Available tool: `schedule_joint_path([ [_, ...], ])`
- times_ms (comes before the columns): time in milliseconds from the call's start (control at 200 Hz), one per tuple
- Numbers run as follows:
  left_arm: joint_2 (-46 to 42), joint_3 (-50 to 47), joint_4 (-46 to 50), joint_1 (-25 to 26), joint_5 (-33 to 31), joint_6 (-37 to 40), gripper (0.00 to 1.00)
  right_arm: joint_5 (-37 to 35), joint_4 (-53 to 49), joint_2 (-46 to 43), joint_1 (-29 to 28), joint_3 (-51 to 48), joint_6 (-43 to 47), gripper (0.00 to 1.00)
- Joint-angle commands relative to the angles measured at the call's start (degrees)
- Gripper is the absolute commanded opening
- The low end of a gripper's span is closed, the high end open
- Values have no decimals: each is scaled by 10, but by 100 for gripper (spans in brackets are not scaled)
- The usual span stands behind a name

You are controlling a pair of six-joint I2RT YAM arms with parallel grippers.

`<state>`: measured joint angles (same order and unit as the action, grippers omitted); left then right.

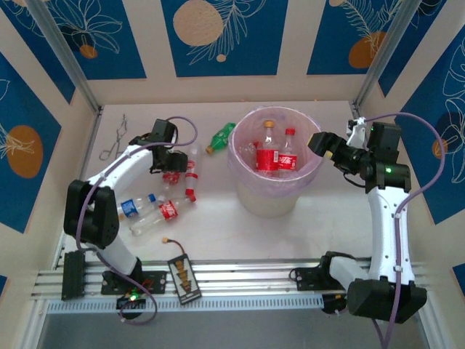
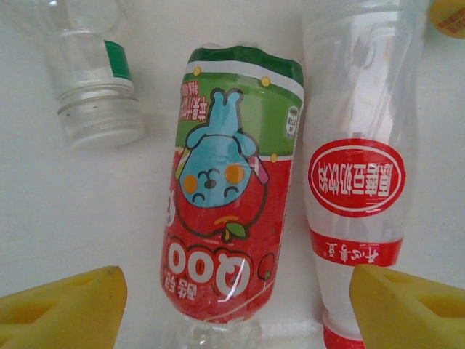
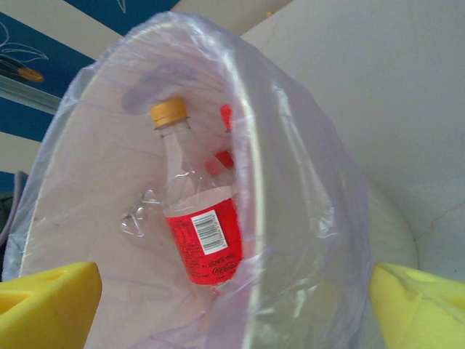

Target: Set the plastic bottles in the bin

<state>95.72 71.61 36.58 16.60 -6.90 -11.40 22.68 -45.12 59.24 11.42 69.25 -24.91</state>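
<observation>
Metal forceps [image 1: 114, 139] lay at the far left of the white worktop [image 1: 312, 233]. Right of them, the left gripper [image 1: 170, 166] hung over a cluster of plastic bottles [image 1: 190, 177]. Its wrist view showed the yellow fingers [image 2: 65, 305] spread wide and holding nothing. A Qoo-labelled bottle [image 2: 229, 196] lay on the worktop between them, and a clear bottle with a red oval label [image 2: 357, 182] lay just beside it. Nearer the arm bases, a blue-labelled bottle [image 1: 135, 206] and a red-labelled bottle [image 1: 164, 211] lay side by side. A green bottle [image 1: 220, 136] lay farther back, just left of the bin [image 1: 263, 200]. Inside the bin stood an orange-capped bottle [image 1: 267, 151] and a red-capped bottle [image 1: 288, 154], both red-labelled. The right gripper [image 1: 324, 144] hovered at the bin's right rim, wide open and empty.
</observation>
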Motion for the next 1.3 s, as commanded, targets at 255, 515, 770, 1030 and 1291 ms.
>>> schedule_joint_path([
  [255,93,19,-2,-20,51,32,73,14,-50,-27,7,49,22,95],
  [515,124,28,-11,-20,58,23,57,6,-53,-16,7,33,29,94],
  [770,98,43,5,-20,41,25,50,-5,-51,-2,3,21,35,91],
  [1030,13,52,-10,-19,9,3,47,0,-24,21,-11,11,30,91],
  [1291,-140,27,-104,-17,43,-48,40,9,-12,44,-49,14,30,81],
])
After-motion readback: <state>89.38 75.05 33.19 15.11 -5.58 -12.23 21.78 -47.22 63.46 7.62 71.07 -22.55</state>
